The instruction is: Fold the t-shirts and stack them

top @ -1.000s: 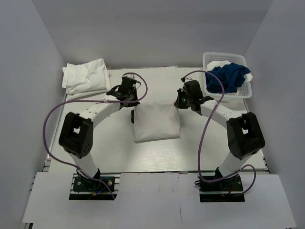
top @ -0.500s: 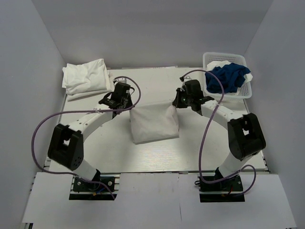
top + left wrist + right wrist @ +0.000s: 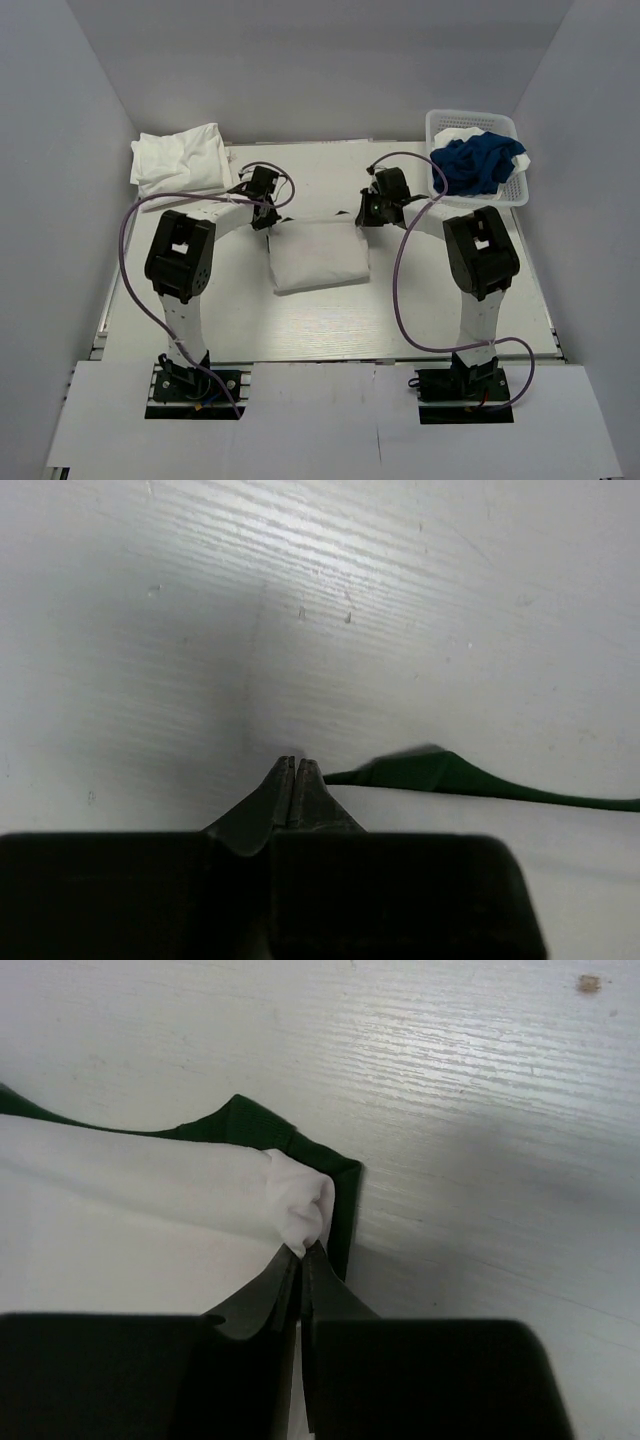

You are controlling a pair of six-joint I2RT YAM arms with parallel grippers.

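Note:
A folded white t-shirt [image 3: 318, 257] lies at the table's middle. A dark green cloth edge [image 3: 250, 1123] shows under its far side, also in the left wrist view [image 3: 440, 773]. My right gripper [image 3: 368, 214] is shut on the white shirt's far right corner [image 3: 300, 1208]; cloth bunches at its tips [image 3: 301, 1250]. My left gripper [image 3: 267, 214] is at the far left corner, jaws shut [image 3: 295, 764], with no cloth seen between the tips; the white cloth [image 3: 560, 860] lies just right of them. A royal blue t-shirt [image 3: 478, 163] fills the basket.
A stack of white t-shirts [image 3: 180, 161] lies at the far left corner. A white mesh basket [image 3: 440, 124] stands at the far right. Purple cables loop over both arms. Grey walls close in on the left, right and far sides.
Both arms swung inward and their grippers came down at the shirt's far corners. The folded shirt slid slightly left and toward the far side.

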